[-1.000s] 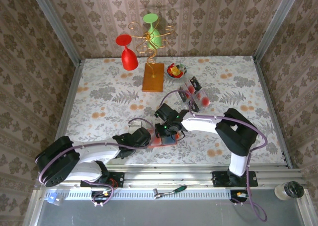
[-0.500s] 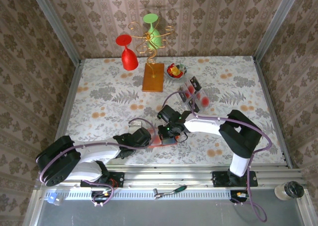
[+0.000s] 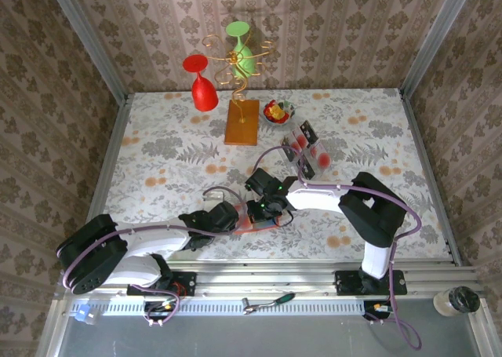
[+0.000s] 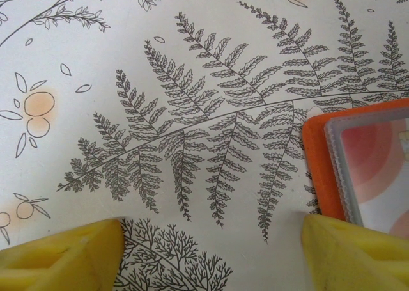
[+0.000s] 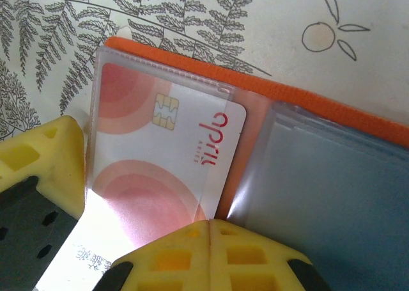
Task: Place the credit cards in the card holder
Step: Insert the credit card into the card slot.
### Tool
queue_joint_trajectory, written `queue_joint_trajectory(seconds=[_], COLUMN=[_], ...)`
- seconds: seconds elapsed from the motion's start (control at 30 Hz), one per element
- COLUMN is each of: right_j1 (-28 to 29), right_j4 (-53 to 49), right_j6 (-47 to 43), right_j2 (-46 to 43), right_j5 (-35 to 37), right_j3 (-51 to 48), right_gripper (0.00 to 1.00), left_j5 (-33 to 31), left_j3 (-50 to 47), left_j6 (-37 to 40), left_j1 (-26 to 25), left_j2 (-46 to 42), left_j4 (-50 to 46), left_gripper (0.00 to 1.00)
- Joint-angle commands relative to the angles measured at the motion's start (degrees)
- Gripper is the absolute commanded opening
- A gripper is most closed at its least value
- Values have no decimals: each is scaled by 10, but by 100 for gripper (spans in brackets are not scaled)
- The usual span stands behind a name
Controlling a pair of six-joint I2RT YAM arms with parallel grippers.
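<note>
Fern-and-orange print covers the table (image 3: 165, 149), with damask paper on the walls around it.

The right gripper (image 5: 211, 230) has its yellow fingers (image 5: 169, 256) pressed together. The tips are down at the near edge of a card (image 5: 163, 144). This card is pinkish-white with red rings and a gold chip, and it lies under the clear sleeve on the left half of the holder (image 5: 319, 109). Whether the tips nip anything or only bear down, I cannot tell. The holder lies open and flat, with an orange rim around it and a grey-blue sleeve on its right half. Another yellow pad sits against the sleeve's left edge.

The left gripper (image 4: 212, 230) has its fingers (image 4: 61, 256) spread wide, low over the cloth. The one at the picture's right is just beside the holder's orange corner, where the card shows through the sleeve.

From above, both grippers meet at the holder, near the table's front edge at about its middle. The other cards (image 3: 308, 147) lie in a row well behind and to the right, near a bowl (image 3: 278, 111) of red and yellow pieces. Left of the bowl, a block (image 3: 241, 125) carries a gold wire stand with a red glass (image 3: 203, 90) and a green glass (image 3: 241, 43).
</note>
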Motion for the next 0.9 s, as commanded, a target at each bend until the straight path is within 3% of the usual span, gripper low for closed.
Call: queue_joint_trajectory(seconds=[0.0, 0.3, 0.87], right_j1=[6, 6, 1], right_j4=[-11, -3, -14], right_j6=[-6, 0, 2], right_j2=[20, 24, -12], right_j5=[-4, -9, -9], right_j3=[7, 4, 14], right_gripper=[4, 5, 7], left_j5=[-1, -9, 9], left_j3=[6, 6, 14], left_j6=[-12, -9, -9], left_j1=[10, 41, 10], left_j2=[-9, -59, -54], left_j4=[-39, -75, -32], left_gripper=[76, 76, 76])
